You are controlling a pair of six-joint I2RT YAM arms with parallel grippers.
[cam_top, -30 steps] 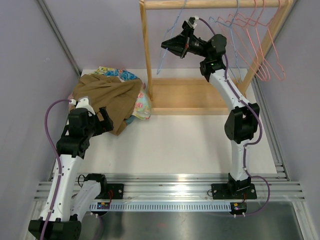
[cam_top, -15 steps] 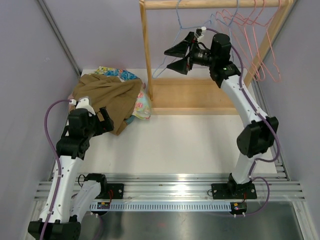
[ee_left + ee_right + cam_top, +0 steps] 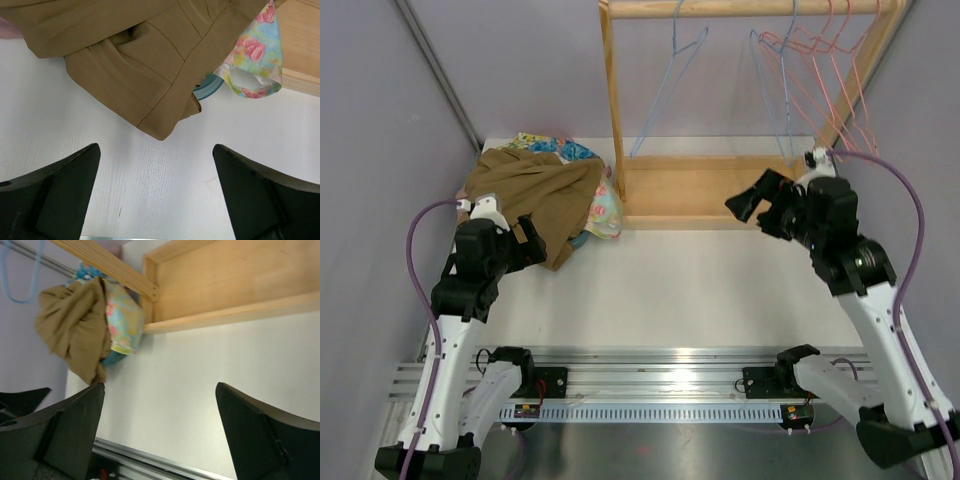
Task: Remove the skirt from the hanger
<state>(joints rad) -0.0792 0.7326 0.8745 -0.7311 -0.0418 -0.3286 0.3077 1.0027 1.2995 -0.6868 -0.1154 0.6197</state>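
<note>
The skirt (image 3: 535, 195) is lying just ahead of your left end effector (image 3: 527, 240), heaped on the tabletop (image 3: 700, 290) at the back left. That end effector is standing wide open and gripping nothing. In the left wrist view its fingers are framing bare white tabletop around (image 3: 155, 150), and the skirt's folded brown corner (image 3: 150, 60) is pointing down toward the gap without touching either finger.

Going outward, a floral garment (image 3: 603, 212) is lying under the skirt's right edge and spilling out beside it. A teal piece (image 3: 207, 87) is peeking from beneath both. The floral cloth is pressing up against the wooden rack (image 3: 700, 190), at the foot of its left post, so you are seeing the heap wedged between the side wall and that post.

Your right end effector (image 3: 758, 208) is also standing open with nothing held. It is hovering in front of the rack's base board, well apart from the skirt. Its wrist camera is looking left across the tabletop, with its fingertips spread around (image 3: 160, 385), and it is showing the skirt (image 3: 75, 330) draped over the floral garment (image 3: 122, 315) past the rack's corner.

Above, blue wire hangers (image 3: 670, 94) and a cluster of pink ones (image 3: 817, 92) are hanging from the rack's top bar, well away from the skirt.
</note>
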